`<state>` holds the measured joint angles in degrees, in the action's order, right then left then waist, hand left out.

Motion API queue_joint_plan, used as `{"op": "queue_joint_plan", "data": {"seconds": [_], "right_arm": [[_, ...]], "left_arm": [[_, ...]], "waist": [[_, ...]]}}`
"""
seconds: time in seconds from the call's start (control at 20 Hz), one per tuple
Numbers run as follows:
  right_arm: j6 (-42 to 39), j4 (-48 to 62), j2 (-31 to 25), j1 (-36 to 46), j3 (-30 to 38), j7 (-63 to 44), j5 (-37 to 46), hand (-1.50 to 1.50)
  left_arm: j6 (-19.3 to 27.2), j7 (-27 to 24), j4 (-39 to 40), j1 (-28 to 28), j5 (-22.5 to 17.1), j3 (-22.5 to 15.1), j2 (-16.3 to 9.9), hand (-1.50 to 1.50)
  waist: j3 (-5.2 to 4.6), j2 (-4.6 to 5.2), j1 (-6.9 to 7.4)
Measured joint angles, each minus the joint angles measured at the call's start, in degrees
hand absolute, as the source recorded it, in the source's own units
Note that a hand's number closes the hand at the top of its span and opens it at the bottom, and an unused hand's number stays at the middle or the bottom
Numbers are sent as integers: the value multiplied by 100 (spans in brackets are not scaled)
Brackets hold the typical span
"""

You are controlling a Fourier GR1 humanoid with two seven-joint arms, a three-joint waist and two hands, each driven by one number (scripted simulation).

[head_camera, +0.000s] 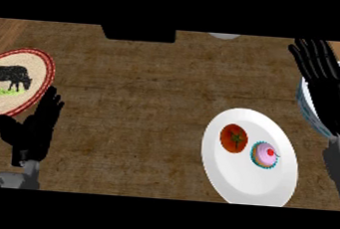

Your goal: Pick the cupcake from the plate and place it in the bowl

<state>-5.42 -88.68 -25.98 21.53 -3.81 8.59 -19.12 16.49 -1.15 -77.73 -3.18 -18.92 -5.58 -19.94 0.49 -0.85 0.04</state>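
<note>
A cupcake [265,155] with pink icing and a red cherry on top sits on a white plate [246,184] at the lower right, beside a red tomato [234,138]. The bowl [307,107] with a pale blue-white rim stands at the right edge, mostly hidden behind my right hand [330,83]. That hand is open, fingers straight and pointing away, hovering over the bowl, up and right of the cupcake. My left hand [33,127] rests open at the lower left, fingers up.
A round red-rimmed plate with a cow picture [17,78] lies at the left edge, with a dark red object on its left side. A dark block [138,33] and a pale rounded object [224,36] sit at the counter's far edge.
</note>
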Motion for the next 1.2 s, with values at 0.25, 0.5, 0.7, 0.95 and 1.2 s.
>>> {"op": "queue_joint_plan", "data": {"seconds": [0.25, 0.5, 0.7, 0.95, 1.2], "right_arm": [[129, -178, -57, -658, 226, -127, -24, 150], [653, 115, -364, -1267, 124, -244, 934, -150], [862, 240, -81, -1617, -8, 16, 1310, -150], [853, 259, -508, -1475, -384, -169, 2251, -150], [243, 36, -1347, -1093, -804, -1233, 2985, -150]], "left_arm": [[-403, -136, -525, -99, 314, -510, -44, 0], [-926, -38, -846, -464, 446, -1068, -26, 0], [-1204, -3, -1014, -493, 590, -1313, 69, 0], [-1332, 115, -1159, -550, 630, -1404, 132, 0], [-1344, 215, -1221, -589, 690, -1480, 196, 0]], "waist": [[-32, 30, -103], [-57, 64, -214], [-49, 77, -93], [-51, 80, -14], [-66, 73, 39]]}}
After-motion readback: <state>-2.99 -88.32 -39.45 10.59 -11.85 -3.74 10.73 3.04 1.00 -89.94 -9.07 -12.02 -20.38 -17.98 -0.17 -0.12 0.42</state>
